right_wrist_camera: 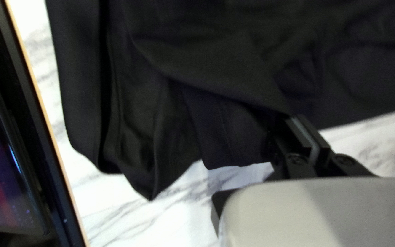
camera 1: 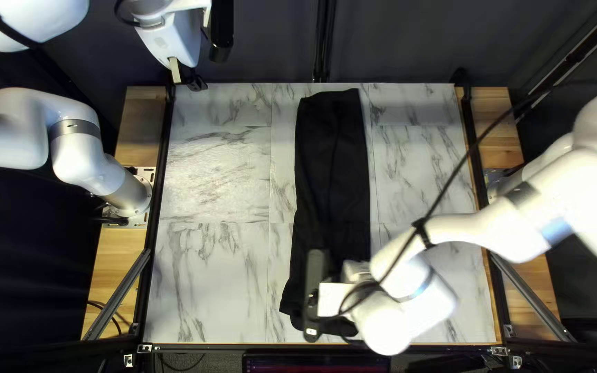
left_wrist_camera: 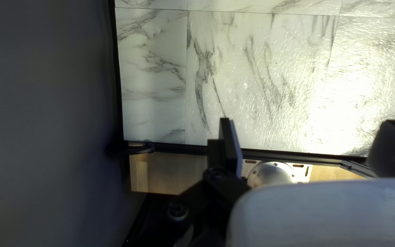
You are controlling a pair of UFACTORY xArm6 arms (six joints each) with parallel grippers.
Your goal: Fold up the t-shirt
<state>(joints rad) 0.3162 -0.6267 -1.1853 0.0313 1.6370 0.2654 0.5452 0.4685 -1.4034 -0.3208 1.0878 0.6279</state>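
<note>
A black t-shirt (camera 1: 332, 166) lies as a long narrow strip down the table, slightly right of its middle. My right gripper (camera 1: 334, 300) is over its near end, fingertips hidden there. In the right wrist view my right gripper (right_wrist_camera: 294, 120) has its fingers together on a raised pinch of the t-shirt (right_wrist_camera: 216, 59); loose layers and a hanging corner show beside it. My left gripper (camera 1: 186, 77) is up at the table's far left corner, away from the cloth. From its wrist, the left gripper (left_wrist_camera: 311, 137) stands open, nothing between its fingers.
The marble-patterned table (camera 1: 215, 173) has a dark frame and wooden side strips (camera 1: 504, 138). A black cable (camera 1: 443, 193) hangs along my right arm. A screen (right_wrist_camera: 5, 174) stands beyond the table's near edge.
</note>
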